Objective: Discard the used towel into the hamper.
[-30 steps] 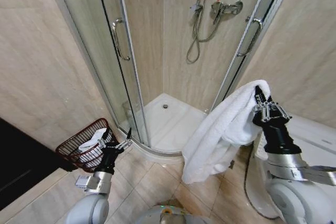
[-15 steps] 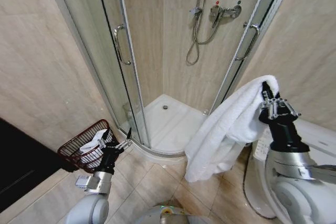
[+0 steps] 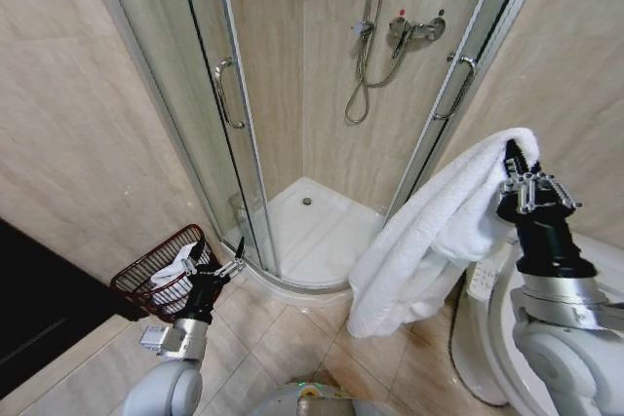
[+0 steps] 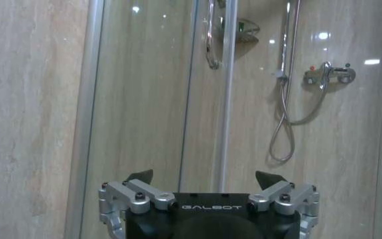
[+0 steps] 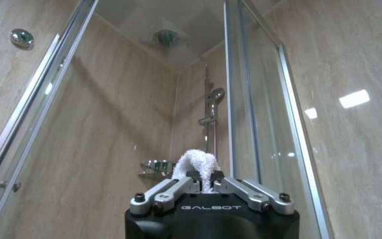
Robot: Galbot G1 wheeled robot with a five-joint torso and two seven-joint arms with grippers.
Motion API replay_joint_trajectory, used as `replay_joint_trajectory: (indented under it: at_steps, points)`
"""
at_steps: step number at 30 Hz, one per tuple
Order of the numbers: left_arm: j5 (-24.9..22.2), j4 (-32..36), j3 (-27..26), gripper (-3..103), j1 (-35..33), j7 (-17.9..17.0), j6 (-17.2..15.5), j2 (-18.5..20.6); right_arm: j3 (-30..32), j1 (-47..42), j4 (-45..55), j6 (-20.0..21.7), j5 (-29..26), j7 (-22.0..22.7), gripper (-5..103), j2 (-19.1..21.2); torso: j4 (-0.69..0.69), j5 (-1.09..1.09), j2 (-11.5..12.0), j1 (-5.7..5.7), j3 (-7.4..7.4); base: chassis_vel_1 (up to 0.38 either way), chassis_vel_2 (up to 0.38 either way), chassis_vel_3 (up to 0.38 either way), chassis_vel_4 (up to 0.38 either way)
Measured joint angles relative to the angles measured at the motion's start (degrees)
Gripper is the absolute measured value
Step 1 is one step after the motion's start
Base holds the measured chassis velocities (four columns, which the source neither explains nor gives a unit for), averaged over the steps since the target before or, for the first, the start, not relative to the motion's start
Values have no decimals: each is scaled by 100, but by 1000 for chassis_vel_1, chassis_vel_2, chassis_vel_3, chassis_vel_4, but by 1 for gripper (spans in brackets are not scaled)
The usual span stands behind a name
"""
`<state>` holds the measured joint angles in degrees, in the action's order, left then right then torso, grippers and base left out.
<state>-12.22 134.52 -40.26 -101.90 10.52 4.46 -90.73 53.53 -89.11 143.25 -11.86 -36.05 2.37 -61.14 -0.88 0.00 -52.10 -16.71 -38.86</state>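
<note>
At far right, the right gripper (image 3: 514,155) is clamped on a white terry towel (image 3: 429,231) draped leftward; near left, the left gripper (image 3: 216,262) is spread open beside the red-brown slatted hamper (image 3: 146,275).

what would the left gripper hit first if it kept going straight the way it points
Probably the curved glass shower door: the open left gripper faces it with nothing in between, though depth is hard to judge.

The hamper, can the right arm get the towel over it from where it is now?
Probably not yet. The right gripper holds the towel on the robot's right, while the hamper sits far left on the floor beyond the left gripper. Nothing blocks the floor between; it looks like a long cross-body stretch.
</note>
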Motion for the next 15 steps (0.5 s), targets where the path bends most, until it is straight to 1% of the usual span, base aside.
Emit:
replay_joint_trajectory:
  at_steps: [5, 6, 15]
  points:
    - [0, 0, 0, 100, 0, 0, 0, 0, -12, -42, 0, 3, 31, -2, 5, -1, 0, 0, -170, -77, -93, 0, 0, 0, 0]
    - [0, 0, 0, 100, 0, 0, 0, 0, -12, -42, 0, 3, 31, -2, 5, -1, 0, 0, -170, -77, -93, 0, 0, 0, 0]
    - [0, 0, 0, 100, 0, 0, 0, 0, -32, -27, 0, 6, 46, -10, 5, 9, 0, 0, -423, -192, -230, 0, 0, 0, 0]
